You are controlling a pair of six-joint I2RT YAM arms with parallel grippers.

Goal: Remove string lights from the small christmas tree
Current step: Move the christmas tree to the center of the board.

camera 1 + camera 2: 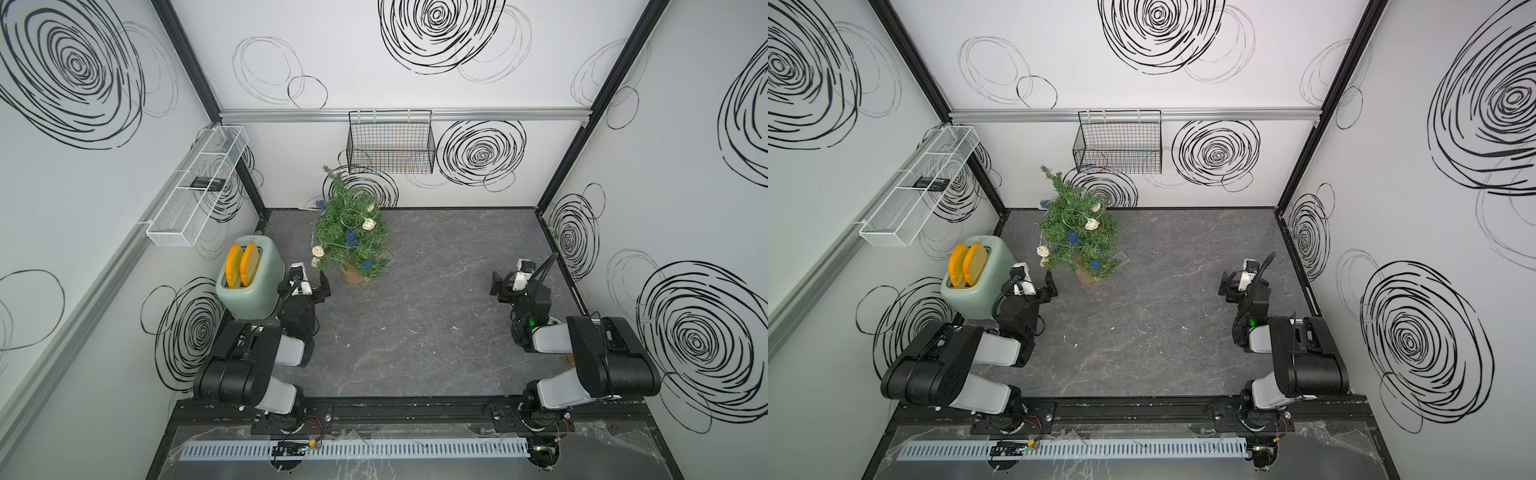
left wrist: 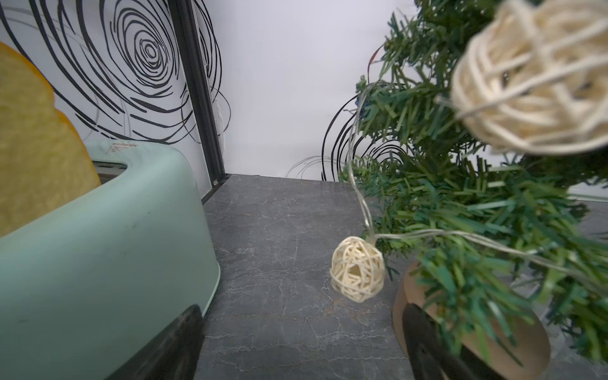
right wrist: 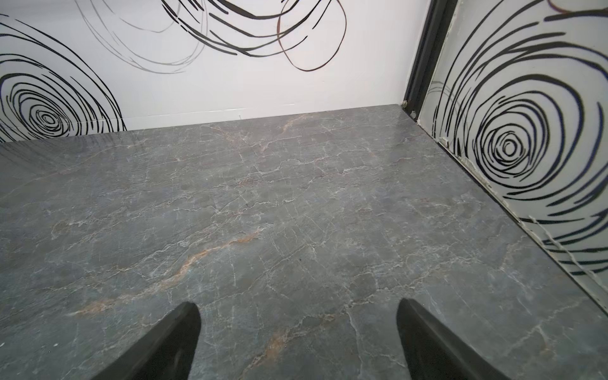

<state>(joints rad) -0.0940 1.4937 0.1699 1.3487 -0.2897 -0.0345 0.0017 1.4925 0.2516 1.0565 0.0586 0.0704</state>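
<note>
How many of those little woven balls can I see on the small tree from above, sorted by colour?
Cream balls: 4
Dark blue balls: 3
Total: 7 showing in both top views; the small christmas tree may hide more among its branches.

top views: overhead, same whole scene | wrists: low, facing back wall [image 3: 230, 88]

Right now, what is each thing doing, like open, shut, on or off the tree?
small christmas tree, standing on its base
string lights, wound around the tree
toaster, two slices sticking out
left gripper, open, holding nothing
right gripper, open, holding nothing
</note>
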